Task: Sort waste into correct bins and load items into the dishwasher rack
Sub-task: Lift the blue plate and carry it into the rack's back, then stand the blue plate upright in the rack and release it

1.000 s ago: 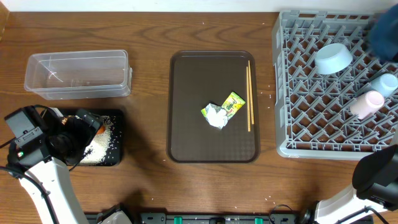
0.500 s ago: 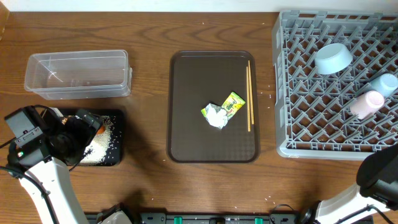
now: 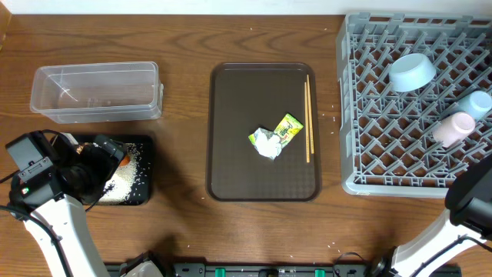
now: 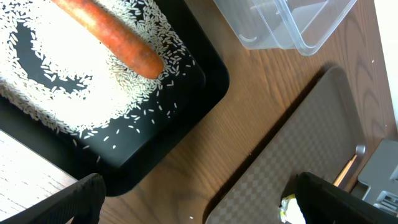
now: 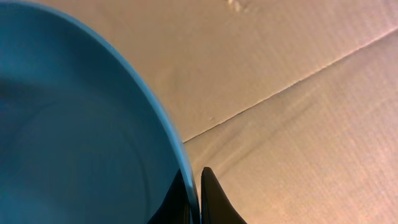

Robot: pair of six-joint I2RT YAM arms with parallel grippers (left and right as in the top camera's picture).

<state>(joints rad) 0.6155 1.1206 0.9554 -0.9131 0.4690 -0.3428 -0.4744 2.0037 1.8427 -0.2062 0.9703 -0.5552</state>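
Right gripper [image 5: 194, 186] clamped on the plate [image 5: 81, 124] rim, outside the overhead view, clear of the rack [image 3: 361, 165]. I judge this thin edge grip could let the plate swing or slip. Left gripper [image 4: 199, 196], jaws wide apart, hovers over the black tray [image 4: 205, 81] with the carrot [image 4: 112, 40].

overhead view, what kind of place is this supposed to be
Probably a lab bench staged as a dish-clearing station: a wooden table with a grey dish rack holding a bowl and cups, a brown serving tray with litter and chopsticks, plus a clear tub and a black tray.
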